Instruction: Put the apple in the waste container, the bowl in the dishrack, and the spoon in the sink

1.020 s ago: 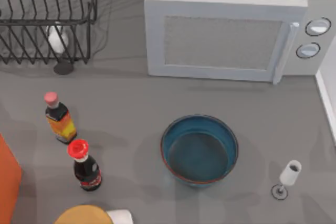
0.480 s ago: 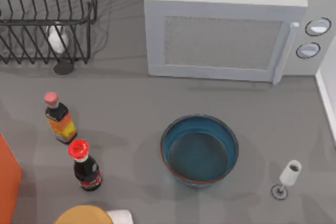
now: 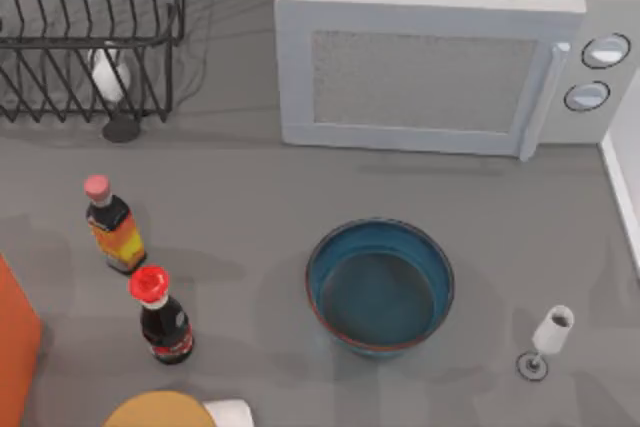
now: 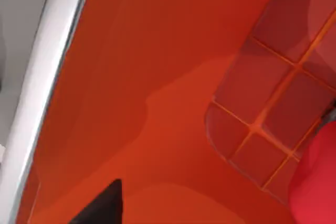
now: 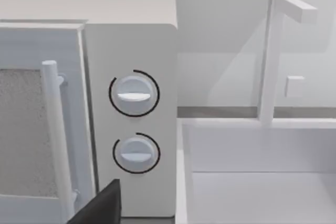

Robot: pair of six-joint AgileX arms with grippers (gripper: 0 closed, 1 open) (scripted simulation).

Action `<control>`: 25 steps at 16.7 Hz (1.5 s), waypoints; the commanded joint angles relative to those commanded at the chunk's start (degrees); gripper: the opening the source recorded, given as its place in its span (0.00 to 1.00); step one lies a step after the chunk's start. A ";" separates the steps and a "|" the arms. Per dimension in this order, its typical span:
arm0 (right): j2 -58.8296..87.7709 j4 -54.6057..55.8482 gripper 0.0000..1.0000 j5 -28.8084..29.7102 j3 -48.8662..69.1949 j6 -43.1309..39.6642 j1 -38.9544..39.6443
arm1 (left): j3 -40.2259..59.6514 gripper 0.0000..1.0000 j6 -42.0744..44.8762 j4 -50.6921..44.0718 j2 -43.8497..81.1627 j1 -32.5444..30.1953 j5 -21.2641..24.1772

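The dishrack [image 3: 90, 32] sits at the bench's [image 3: 250, 207] far left corner, with the microwave [image 3: 430, 67] to its right along the far edge. The bowl [image 3: 380, 285] stands before the microwave, right of centre. Two bottles [image 3: 112, 225] stand near the left edge, a wine glass [image 3: 548, 337] near the right edge.

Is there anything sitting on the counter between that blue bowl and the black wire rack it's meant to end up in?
Nothing visible blocks the straight line. The bowl sits low and centre in the top view, the dishrack at upper left, with bare counter between. The microwave stands to the right of that line, and two bottles, yellow-labelled and red-capped, to its left.
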 joint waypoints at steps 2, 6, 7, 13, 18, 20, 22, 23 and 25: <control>0.00 0.00 1.00 0.00 0.00 0.00 0.00 | -5.17 1.00 -12.50 6.51 -7.76 -1.91 -0.15; 0.00 0.00 1.00 0.00 0.00 0.00 0.00 | -16.04 1.00 -39.07 20.26 -24.25 -5.99 -0.43; 0.00 0.00 1.00 0.00 0.00 0.00 0.00 | -18.73 1.00 -45.35 23.68 -28.31 -6.99 -0.50; 0.00 0.00 1.00 0.00 0.00 0.00 0.00 | -32.05 1.00 -72.01 40.74 -48.83 -12.01 -0.81; 0.00 0.00 1.00 0.00 0.00 0.00 0.00 | -35.69 1.00 -77.61 45.44 -54.12 -13.40 -0.88; 0.00 0.00 1.00 0.00 0.00 0.00 0.00 | -35.69 1.00 -77.61 45.44 -54.12 -13.40 -0.88; 0.00 0.00 1.00 0.00 0.00 0.00 0.00 | -35.36 1.00 -76.58 45.44 -53.98 -12.43 -1.64; 0.00 0.00 1.00 0.00 0.00 0.00 0.00 | -34.81 1.00 -76.87 44.96 -53.42 -12.72 -1.63; 0.00 0.00 1.00 0.00 0.00 0.00 0.00 | -31.95 1.00 -78.29 42.54 -50.56 -14.20 -1.59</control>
